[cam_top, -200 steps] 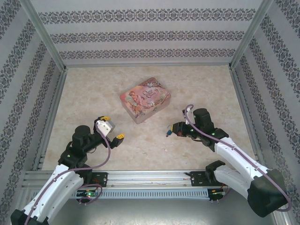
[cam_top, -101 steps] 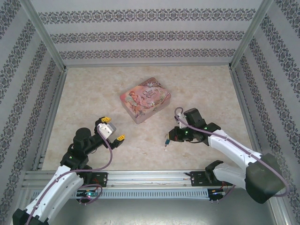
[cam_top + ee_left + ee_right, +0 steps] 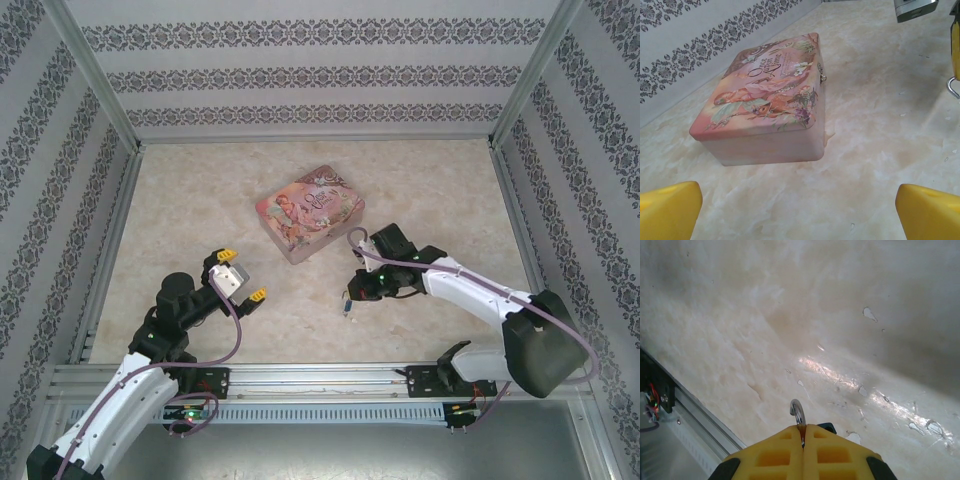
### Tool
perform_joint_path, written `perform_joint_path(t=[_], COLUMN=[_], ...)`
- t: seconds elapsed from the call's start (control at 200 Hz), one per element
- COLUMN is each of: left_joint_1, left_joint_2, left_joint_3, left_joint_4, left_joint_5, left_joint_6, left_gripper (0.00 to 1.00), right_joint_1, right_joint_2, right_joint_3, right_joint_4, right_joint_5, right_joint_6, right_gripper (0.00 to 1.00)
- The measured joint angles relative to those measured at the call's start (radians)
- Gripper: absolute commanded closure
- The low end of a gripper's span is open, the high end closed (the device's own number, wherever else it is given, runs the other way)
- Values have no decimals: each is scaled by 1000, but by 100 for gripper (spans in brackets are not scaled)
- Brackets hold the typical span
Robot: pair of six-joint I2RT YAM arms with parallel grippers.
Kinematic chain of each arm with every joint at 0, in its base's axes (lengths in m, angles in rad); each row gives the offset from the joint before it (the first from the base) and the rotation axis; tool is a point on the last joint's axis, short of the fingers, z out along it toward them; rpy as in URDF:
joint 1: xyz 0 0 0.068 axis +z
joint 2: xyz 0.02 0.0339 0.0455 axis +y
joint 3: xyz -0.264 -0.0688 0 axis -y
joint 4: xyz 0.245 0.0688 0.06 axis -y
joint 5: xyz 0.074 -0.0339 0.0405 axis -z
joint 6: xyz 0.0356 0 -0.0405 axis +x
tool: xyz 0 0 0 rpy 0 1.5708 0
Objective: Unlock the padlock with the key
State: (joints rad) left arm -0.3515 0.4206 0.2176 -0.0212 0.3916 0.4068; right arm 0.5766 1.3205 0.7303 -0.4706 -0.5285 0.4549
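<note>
My right gripper [image 3: 354,290] is shut on the padlock [image 3: 347,300], low over the table just right of centre. In the right wrist view the thin silver shackle [image 3: 797,412] curls out from between the closed yellow fingers [image 3: 775,447], and a dark blue corner of the body [image 3: 828,427] peeks beside them. The left wrist view catches the same shackle [image 3: 952,89] at its right edge. My left gripper [image 3: 243,275] stands open at the near left with nothing between its fingertips [image 3: 670,210], facing the tin. I cannot make out the key.
A pink illustrated tin box [image 3: 309,212] lies closed in the middle of the marble-patterned table [image 3: 200,200], its small clasp [image 3: 822,76] on the side toward the right arm. Metal rails [image 3: 320,375] run along the near edge, and patterned walls enclose the other sides.
The right arm has swung left and slightly nearer, carrying the padlock toward the table's middle. The left arm has barely shifted and stays open.
</note>
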Motion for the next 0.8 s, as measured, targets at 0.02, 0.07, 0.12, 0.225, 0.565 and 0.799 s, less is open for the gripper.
perform_joint_path(t=[0.02, 0.07, 0.12, 0.225, 0.565, 0.799], left_joint_1=[0, 0, 0, 0, 0, 0], left_joint_2=[0, 0, 0, 0, 0, 0], left_joint_3=[0, 0, -1, -1, -1, -3], left_joint_4=[0, 0, 0, 0, -16, -19], left_joint_5=[0, 0, 0, 0, 0, 0], left_joint_6=[2, 3, 6, 10, 31, 35], left_gripper=[1, 1, 1, 1, 1, 1], right_joint_1=[4, 6, 11, 18, 37, 37], right_joint_2=[8, 27, 45, 84, 203, 246], right_joint_3=[6, 18, 28, 48, 107, 122], right_joint_4=[-3, -9, -15, -25, -27, -26], right_joint_5=[1, 1, 5, 8, 14, 16], right_joint_6=[-5, -16, -23, -40, -70, -70], right_gripper=[100, 100, 100, 100, 100, 100])
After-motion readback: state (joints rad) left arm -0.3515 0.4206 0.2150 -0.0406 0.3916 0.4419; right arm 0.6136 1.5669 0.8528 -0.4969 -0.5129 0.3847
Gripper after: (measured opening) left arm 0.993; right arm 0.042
